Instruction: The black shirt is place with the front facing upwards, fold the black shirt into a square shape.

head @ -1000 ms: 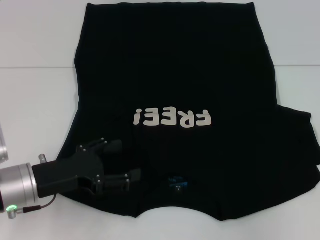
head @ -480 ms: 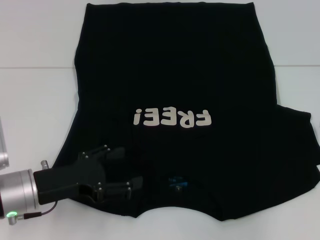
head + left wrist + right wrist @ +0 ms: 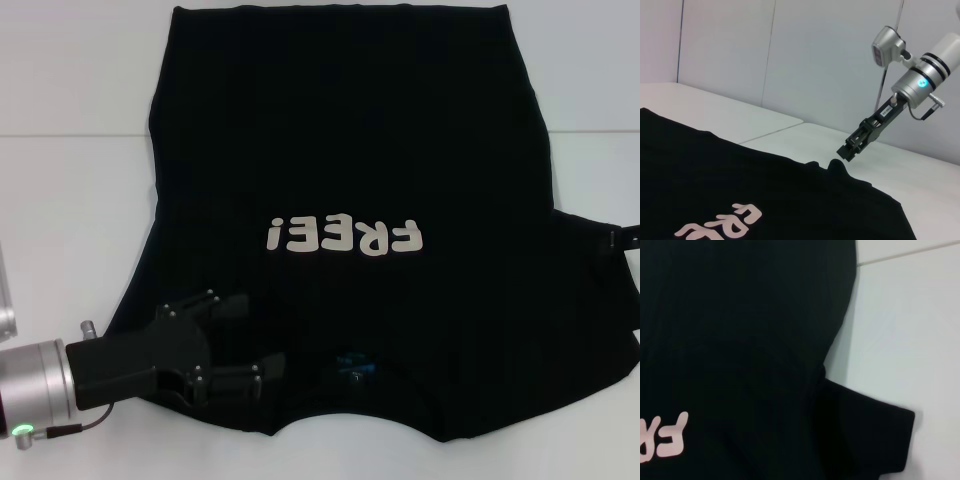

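From the head, the black shirt [image 3: 350, 220] lies spread flat on the white table [image 3: 70, 200], front up, its cream lettering [image 3: 346, 237] upside down and the blue neck label [image 3: 356, 366] at the near edge. The left tool [image 3: 258, 335] lies low over the shirt's near left shoulder, its two fingers parted wide with one tip by the sleeve and the other by the collar; whether the tips press the cloth is hard to tell, black on black, and nothing is gripped between them. At the right edge only a sliver of the right tool [image 3: 625, 237] shows above the right sleeve. In the left wrist view, the right tool [image 3: 849, 150] hangs tilted just above the sleeve's raised fold, free of the cloth, its fingers' spread impossible to judge. The right wrist view shows the side of the shirt's body and its sleeve [image 3: 865, 435] flat on the table, lettering cut off at the edge.
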You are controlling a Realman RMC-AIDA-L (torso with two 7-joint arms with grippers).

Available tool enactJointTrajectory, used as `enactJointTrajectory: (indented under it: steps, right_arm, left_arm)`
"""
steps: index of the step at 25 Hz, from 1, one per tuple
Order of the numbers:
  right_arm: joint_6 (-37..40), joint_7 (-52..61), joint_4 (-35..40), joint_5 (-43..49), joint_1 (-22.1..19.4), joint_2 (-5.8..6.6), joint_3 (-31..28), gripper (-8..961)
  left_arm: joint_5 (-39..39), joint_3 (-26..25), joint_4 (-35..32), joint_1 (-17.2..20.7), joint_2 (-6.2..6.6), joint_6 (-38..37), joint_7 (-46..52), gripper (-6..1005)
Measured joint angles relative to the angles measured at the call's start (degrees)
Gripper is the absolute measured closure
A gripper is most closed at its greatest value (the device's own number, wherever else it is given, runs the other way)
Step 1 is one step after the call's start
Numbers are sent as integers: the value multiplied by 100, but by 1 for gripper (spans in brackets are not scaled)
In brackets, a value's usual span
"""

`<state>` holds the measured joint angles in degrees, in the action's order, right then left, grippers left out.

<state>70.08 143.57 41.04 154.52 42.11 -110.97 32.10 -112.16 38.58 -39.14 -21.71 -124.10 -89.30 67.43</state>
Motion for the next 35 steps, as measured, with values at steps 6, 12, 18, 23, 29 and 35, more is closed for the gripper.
enactJointTrajectory:
  steps: [6, 12, 18, 23, 29, 35]
  right_arm:
    - [-401, -8, -298, 9, 78, -38, 234, 122]
    - [-580, -8, -449, 14, 137, -65, 282, 127]
    - [-627, 0, -450, 28, 127, -86, 405, 132]
    - [-663, 12, -455, 33, 112, -94, 441, 255]
    - [-663, 35, -459, 37, 114, -100, 439, 558]
    - [-663, 37, -464, 42, 129, -101, 437, 796]
  left_arm:
    - [2, -8, 3, 0, 0, 0, -2, 62]
    - [2, -9, 3, 0, 0, 22, -2, 61]
    - [2, -8, 9, 0, 0, 37, -2, 61]
    - [2, -8, 13, 0, 0, 43, -2, 61]
    - [3, -8, 21, 0, 0, 43, -2, 61]
    - [11, -8, 21, 0, 0, 36, -2, 62]
